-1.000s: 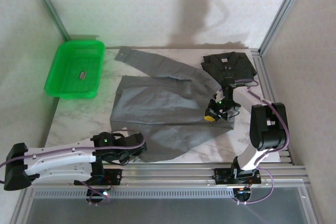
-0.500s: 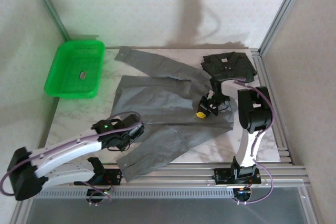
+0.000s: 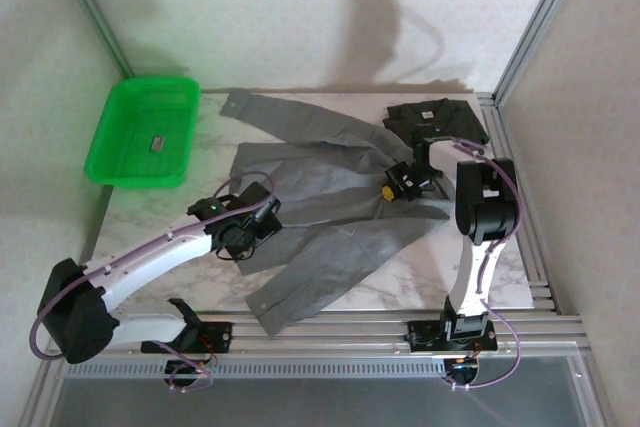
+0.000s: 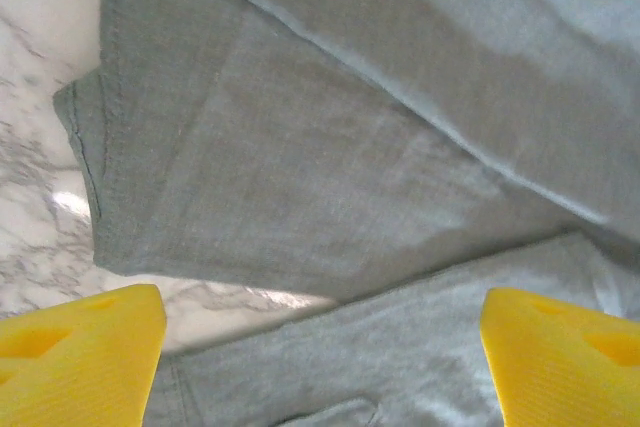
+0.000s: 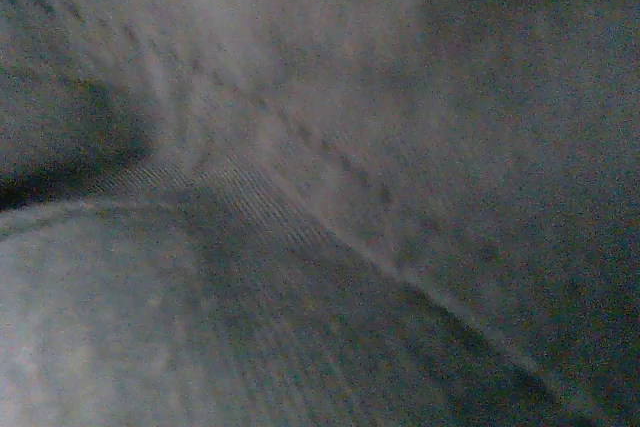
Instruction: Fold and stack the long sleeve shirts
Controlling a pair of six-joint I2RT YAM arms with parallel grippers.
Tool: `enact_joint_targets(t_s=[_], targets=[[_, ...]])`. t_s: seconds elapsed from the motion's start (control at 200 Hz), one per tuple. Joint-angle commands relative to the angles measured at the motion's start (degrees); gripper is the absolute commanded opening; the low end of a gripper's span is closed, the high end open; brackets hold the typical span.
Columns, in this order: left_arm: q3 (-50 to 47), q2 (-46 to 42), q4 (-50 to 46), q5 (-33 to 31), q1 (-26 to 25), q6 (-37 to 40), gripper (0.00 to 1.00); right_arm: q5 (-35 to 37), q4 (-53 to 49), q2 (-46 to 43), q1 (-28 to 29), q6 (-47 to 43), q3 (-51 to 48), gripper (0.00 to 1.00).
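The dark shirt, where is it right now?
In the top view, the dark shirt lies folded at the far right corner of the table, just right of the spread-out grey shirt.

Matt woven cloth grey shirt (image 3: pixel 330 187)

You have on the table (image 3: pixel 420 277), white marble veined in grey: one grey shirt (image 3: pixel 330 182), plain medium grey, its stitched seams a shade paler; one charcoal shirt (image 3: pixel 440 119), near black, plain; one tray (image 3: pixel 135 179), bright green. Your left gripper (image 4: pixel 320 362) carries vivid yellow fingertips (image 4: pixel 80 342); your left arm (image 3: pixel 140 267) is white-shelled with black joints and purple cable.
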Motion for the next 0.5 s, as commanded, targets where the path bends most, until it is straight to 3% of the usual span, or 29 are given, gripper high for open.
enact_joint_targets(t_s=[0.0, 0.11, 0.24, 0.36, 0.495], targets=[[-1.59, 2.15, -3.58, 5.87, -5.58, 0.13, 0.80, 7.68, 3.49, 3.20, -0.64, 2.12, -1.37, 0.06], [-5.22, 2.15, -2.53, 11.20, -12.52, -3.63, 0.80, 6.01, 4.20, 0.62, -1.02, -1.12, -2.71, 0.14], [-8.69, 1.85, -0.73, 14.53, -18.45, -7.68, 0.80, 5.21, 3.27, 0.44, -1.17, -3.43, -2.32, 0.15], [-10.43, 3.41, -0.13, 15.59, -19.53, -7.25, 0.77, 4.14, 4.23, 0.65, -1.25, -3.57, -2.75, 0.15], [-10.77, 4.04, -3.35, 10.72, -18.66, -8.18, 0.75, 3.85, 4.43, 0.08, -1.21, -4.76, -2.82, 0.15]])
